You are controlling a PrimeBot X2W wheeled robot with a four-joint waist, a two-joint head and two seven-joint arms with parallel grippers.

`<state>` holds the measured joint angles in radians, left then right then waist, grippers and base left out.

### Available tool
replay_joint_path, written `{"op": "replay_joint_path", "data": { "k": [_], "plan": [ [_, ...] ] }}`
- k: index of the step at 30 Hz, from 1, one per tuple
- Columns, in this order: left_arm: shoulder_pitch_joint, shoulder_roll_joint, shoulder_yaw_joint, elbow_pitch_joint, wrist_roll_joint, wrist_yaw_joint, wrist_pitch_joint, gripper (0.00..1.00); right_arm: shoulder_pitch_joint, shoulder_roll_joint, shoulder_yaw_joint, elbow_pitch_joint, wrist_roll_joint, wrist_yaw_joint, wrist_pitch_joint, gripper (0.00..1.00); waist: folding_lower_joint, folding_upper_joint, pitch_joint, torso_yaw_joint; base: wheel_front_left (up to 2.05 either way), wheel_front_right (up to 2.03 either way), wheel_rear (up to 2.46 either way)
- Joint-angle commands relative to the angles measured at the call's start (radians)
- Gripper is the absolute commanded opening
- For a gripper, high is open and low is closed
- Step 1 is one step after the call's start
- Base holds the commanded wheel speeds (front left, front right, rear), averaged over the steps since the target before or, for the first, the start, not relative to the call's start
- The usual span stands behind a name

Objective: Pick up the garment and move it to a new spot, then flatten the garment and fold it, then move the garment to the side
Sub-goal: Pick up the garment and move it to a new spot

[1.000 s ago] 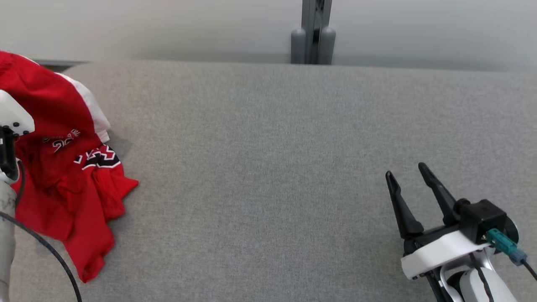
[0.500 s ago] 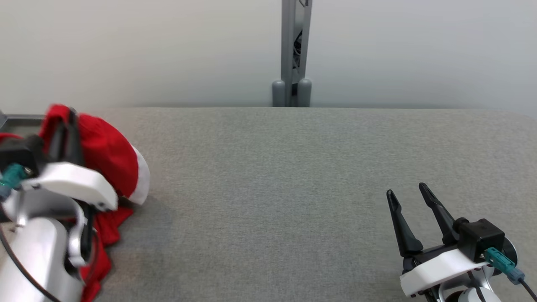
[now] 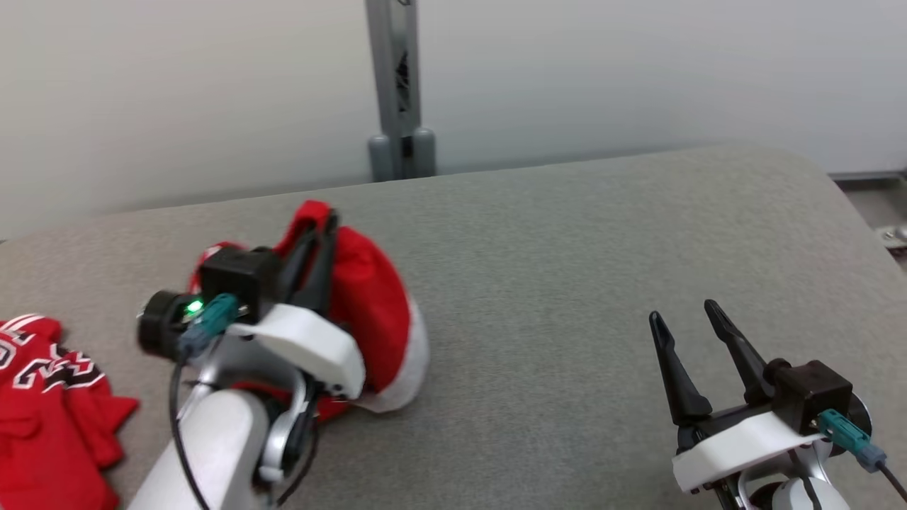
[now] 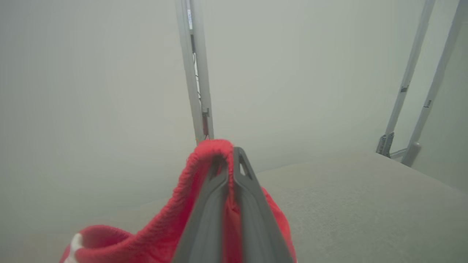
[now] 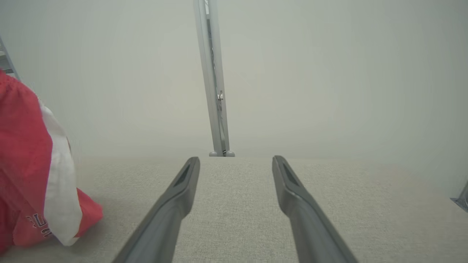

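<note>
Holding up a red garment, the left gripper has its two dark fingers shut tight on a fold of the cloth. The fold sticks up past the fingertips like a small hump. In the left wrist view the same gripper shows its fingers pressed together with the red garment wrapped around them.

The held part hangs on the left side of the grey table, about halfway between the near edge and the far edge. It has a white band along its lower right edge, and that edge hangs above the table. More red cloth with black and white letters lies at the near left corner. The left arm hides whether the two parts join.

The right gripper is at the near right, well apart from the garment. Its fingers are spread wide with nothing between them. In the right wrist view this gripper is over bare table, and the garment is off at the left edge.

A grey post stands behind the far edge of the table, in front of a pale wall.
</note>
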<state>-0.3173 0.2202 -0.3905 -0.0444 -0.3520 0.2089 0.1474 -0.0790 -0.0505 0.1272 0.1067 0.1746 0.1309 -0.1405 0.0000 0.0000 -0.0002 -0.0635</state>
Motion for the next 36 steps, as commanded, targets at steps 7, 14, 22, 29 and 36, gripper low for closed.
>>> {"op": "replay_joint_path", "data": {
  "k": [7, 14, 22, 29, 36],
  "plan": [
    [-0.130, -0.095, -0.096, 0.170, 0.000, -0.071, -0.040, 0.00, -0.038, -0.004, 0.010, 0.003, 0.012, 0.000, -0.006, 1.00, 0.0000, 0.0000, 0.070, -0.184, 0.00, 0.00, 0.00],
    [-0.195, -0.146, -0.175, 0.363, -0.008, -0.116, -0.066, 0.00, -0.056, -0.003, 0.017, 0.025, 0.033, 0.000, -0.025, 1.00, 0.0000, 0.0000, 0.134, -0.287, 0.00, 0.00, 0.00],
    [-0.241, -0.168, -0.335, 0.575, -0.070, -0.171, -0.129, 0.00, -0.080, -0.002, 0.010, 0.061, 0.053, 0.000, -0.055, 1.00, 0.0000, 0.0000, 0.189, -0.335, 0.00, 0.00, 0.00],
    [-0.246, -0.168, -0.532, 0.607, -0.246, -0.176, -0.172, 0.00, -0.102, -0.002, 0.000, 0.089, 0.064, 0.000, -0.069, 1.00, 0.0000, 0.0000, 0.199, -0.323, 0.00, 0.00, 0.00],
    [-0.266, -0.167, -0.660, 0.576, -0.386, -0.164, -0.295, 1.00, -0.097, -0.002, -0.016, 0.100, 0.047, 0.000, -0.071, 1.00, 0.0000, 0.0000, 0.153, -0.278, 0.00, 0.00, 0.00]
  ]
}}
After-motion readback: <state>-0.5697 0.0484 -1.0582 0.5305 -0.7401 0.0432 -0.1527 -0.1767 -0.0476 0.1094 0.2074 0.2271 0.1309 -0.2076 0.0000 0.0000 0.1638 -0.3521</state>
